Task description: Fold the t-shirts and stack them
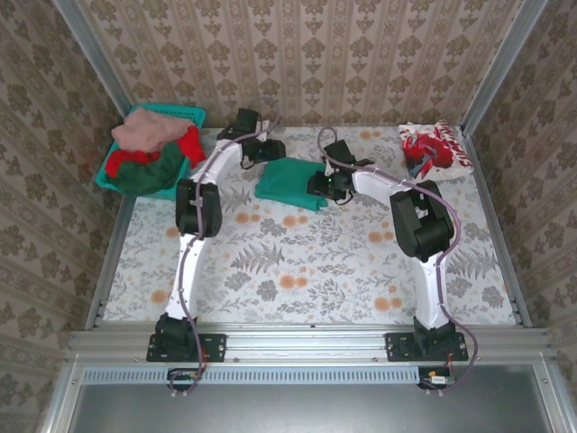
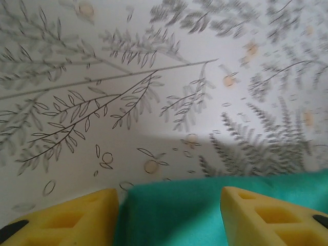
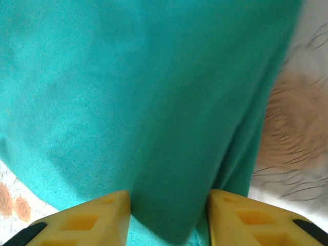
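right claw (image 3: 169, 197): half open, loose shirt fold between its fingers | teal shirt (image 1: 284, 183): folded, 12 o'clock | left claw (image 2: 169, 197): open at shirt's edge, holds nothing | red-and-white shirt (image 1: 433, 146): 1 o'clock | risk: a finger snags cloth going up, fold comes undone

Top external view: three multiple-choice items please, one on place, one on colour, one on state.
1. Where is the red-and-white patterned t-shirt?
A. far right corner of the table
B. table centre
C. near edge

2. What colour is the t-shirt that the left gripper and right gripper reach?
A. salmon-pink
B. teal-green
C. black

3. That t-shirt is:
A. hanging in the air
B. spread out, sleeves showing
C. folded on the table

1 A, it lies by the far right wall.
2 B, the teal-green t-shirt shows at both grippers.
3 C, it forms a compact rectangle.
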